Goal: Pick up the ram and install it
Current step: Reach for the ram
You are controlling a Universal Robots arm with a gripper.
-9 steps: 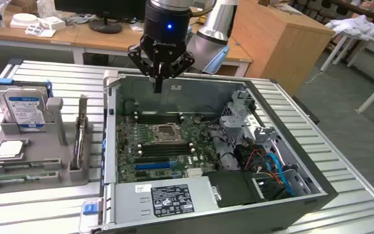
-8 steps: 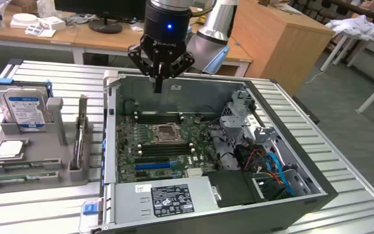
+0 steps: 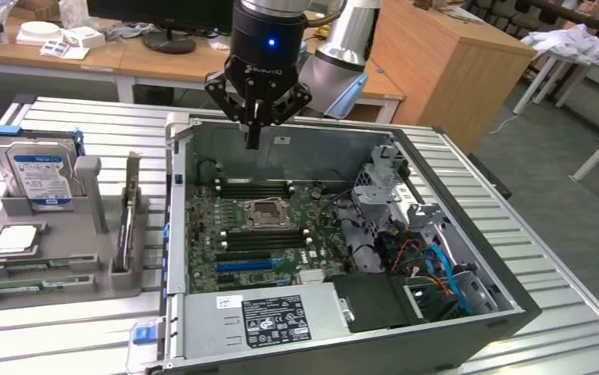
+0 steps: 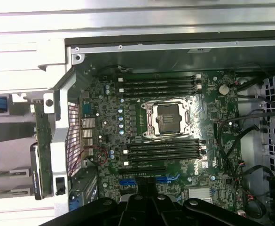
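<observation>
The ram point(image 3: 128, 223) is a thin green stick standing on edge in a slot of the grey holder point(image 3: 90, 187), at the exterior view's left of the open computer case point(image 3: 466, 258). In the wrist view the ram point(image 4: 42, 153) lies just outside the case wall. My gripper point(image 3: 252, 141) hangs above the middle of the motherboard point(image 3: 247, 250), fingers shut together and holding nothing. Its dark linkage point(image 4: 146, 202) frames the wrist view over the board. Empty black memory slots point(image 4: 163, 84) point(image 4: 165, 150) flank the CPU socket point(image 4: 168, 117).
The holder also carries a hard drive with a blue label point(image 3: 37, 172) and a square silver chip point(image 3: 18, 238). Cables and a drive cage point(image 3: 414, 234) fill the case's right side. A power supply point(image 3: 278, 316) sits at its near end. A wooden cabinet point(image 3: 445, 62) stands behind.
</observation>
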